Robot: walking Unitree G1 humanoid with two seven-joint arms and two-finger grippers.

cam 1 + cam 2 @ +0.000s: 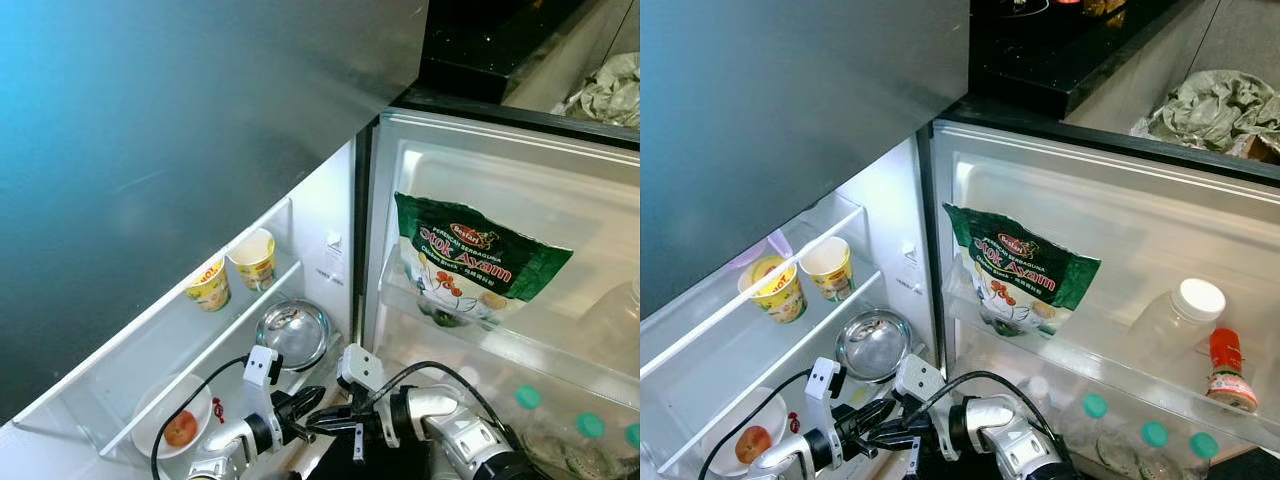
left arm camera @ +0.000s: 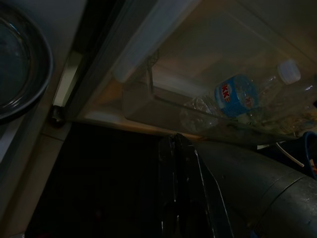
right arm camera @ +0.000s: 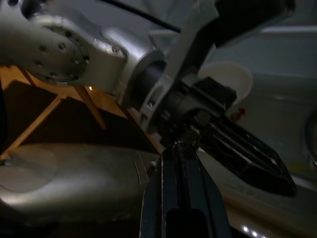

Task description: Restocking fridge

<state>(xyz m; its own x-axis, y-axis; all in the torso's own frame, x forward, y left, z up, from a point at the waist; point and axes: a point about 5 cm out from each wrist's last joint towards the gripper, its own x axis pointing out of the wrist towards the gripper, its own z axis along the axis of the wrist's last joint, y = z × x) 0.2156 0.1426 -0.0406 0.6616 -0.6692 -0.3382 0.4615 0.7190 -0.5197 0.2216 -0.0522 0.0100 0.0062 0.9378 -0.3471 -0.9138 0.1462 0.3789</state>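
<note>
Green stock bag [image 1: 478, 262] already sits in door shelf [image 1: 560, 350]. Left gripper [image 1: 305, 402] and right gripper [image 1: 335, 420] low, both fingers together, empty. Likely between items; next needs fetching stock.

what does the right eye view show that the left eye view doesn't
Right eye view's extras: a red-capped bottle and a jar's white cap, both on the door shelf.

Left eye view's extras: little beyond a wider stretch of the grey panel.

Shared: the green bag on the door shelf, two cups, the steel bowl, the white bowl with a fruit in it, teal caps on the lower shelf, and the left pincer beside the right pincer, low in front of the fridge.
</note>
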